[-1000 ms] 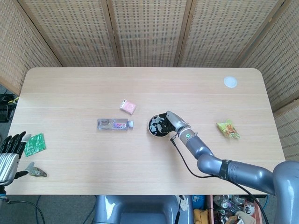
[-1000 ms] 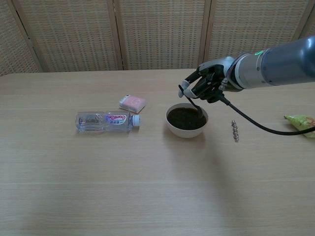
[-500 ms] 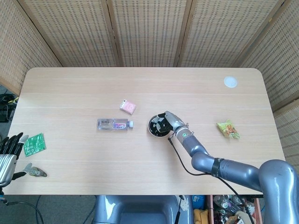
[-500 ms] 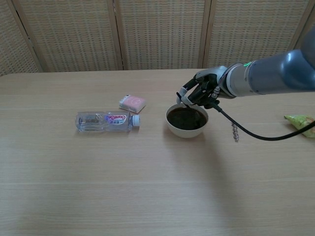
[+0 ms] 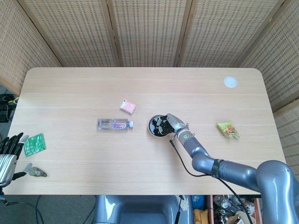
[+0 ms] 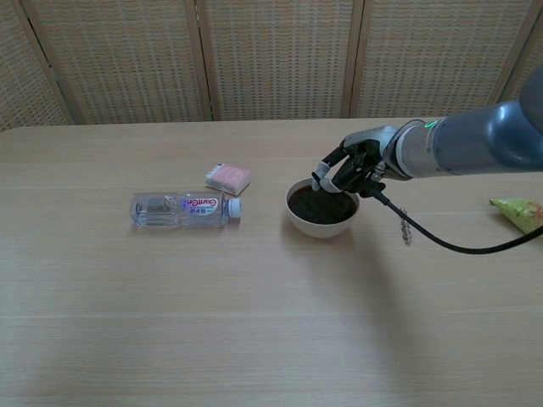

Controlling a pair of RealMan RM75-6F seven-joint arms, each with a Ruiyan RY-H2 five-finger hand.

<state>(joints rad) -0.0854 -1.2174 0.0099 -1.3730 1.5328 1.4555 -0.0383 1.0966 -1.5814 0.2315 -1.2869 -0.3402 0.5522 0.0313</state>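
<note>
Where a second ago the right hand [image 6: 348,172] hung above the bowl [image 6: 321,222] with a dark spoon dipping into it, it now sits lower, its fingers [image 6: 325,175] curled over the far rim and down among the dark contents.

Bowl: white, filled with dark matter, near the tabletop's middle, slightly toward the right edge; unmoved.
Spoon: no longer distinguishable in either view; whether the curled fingers grasp it cannot be told.
Reading: the hand appears to be working down into the contents, a dig or stir, not a lift.
Cable [image 6: 441,242]: trails from the wrist over the tabletop to the right.
Bottle [image 6: 184,209]: lying on its side, left of the bowl, apart from it.
Pink pack [image 6: 228,178]: just behind the bottle's cap end.
Green packet [image 5: 228,129]: toward the right edge.
White disc [image 5: 230,82]: far right corner.
Left hand [image 5: 9,156]: at the near left corner, fingers apart, holding nothing, beside a green card [image 5: 34,143].
</note>
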